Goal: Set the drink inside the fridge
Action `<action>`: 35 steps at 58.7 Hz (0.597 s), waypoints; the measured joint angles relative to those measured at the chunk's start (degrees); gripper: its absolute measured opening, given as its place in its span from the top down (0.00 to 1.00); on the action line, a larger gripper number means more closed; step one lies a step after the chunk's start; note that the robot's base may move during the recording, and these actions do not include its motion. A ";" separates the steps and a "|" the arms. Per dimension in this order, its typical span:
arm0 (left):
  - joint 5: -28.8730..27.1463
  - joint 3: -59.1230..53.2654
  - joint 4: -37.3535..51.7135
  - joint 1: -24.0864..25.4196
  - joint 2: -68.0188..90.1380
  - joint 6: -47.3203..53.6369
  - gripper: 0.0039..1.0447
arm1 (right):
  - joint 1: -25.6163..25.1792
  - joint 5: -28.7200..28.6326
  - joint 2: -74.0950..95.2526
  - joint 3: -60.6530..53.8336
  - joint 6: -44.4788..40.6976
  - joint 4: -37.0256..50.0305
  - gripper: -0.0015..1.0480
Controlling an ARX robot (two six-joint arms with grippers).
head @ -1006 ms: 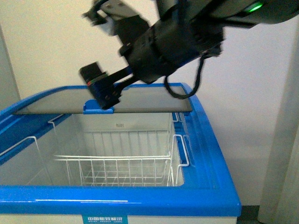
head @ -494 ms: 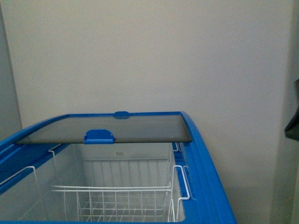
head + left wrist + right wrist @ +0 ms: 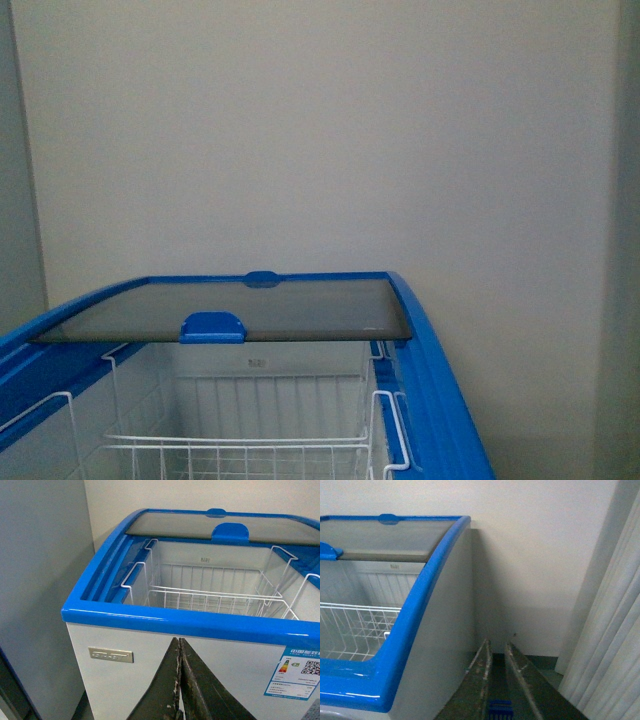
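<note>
**Right arm withdrawn from fridge opening; drink not sighted**

Two seconds ago the right arm was recorded over the fridge (image 3: 440,400), near the lid handle (image 3: 212,326); in the front view it is now gone, and the framing has shifted upward, so less of the wire basket (image 3: 250,450) is shown. The sliding glass lid (image 3: 280,310) is found pushed back and the opening exposed.

The left claw (image 3: 180,680) is seen with fingers pressed together, nothing held. The right claw (image 3: 495,675) is seen slightly parted, empty, beside the fridge's outer wall.

The drink is not visible in any view. It is judged that access has been prepared and fetching remains outstanding.
</note>
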 joint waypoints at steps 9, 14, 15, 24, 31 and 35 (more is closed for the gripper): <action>0.00 0.00 -0.02 0.00 0.00 0.02 0.98 | -1.36 -1.22 -3.17 -3.61 -0.26 0.11 0.97; 0.02 0.00 -0.02 0.00 0.00 0.02 0.98 | -4.35 -5.42 -5.03 -5.27 -0.31 -0.04 0.97; 0.02 0.00 0.00 0.00 0.00 0.02 0.98 | -4.70 -5.64 -5.31 -5.51 -0.31 -0.04 0.97; 0.04 0.00 0.00 0.00 0.00 0.02 0.98 | -6.32 -6.01 -8.59 -7.80 -0.31 -0.85 0.97; 0.00 0.00 -0.02 0.00 0.00 0.02 0.98 | -6.43 -6.08 -11.93 -9.70 -0.31 -2.19 0.97; 0.02 0.00 0.00 0.00 0.00 0.02 0.98 | -6.43 -6.12 -13.84 -10.45 -0.31 -3.21 0.97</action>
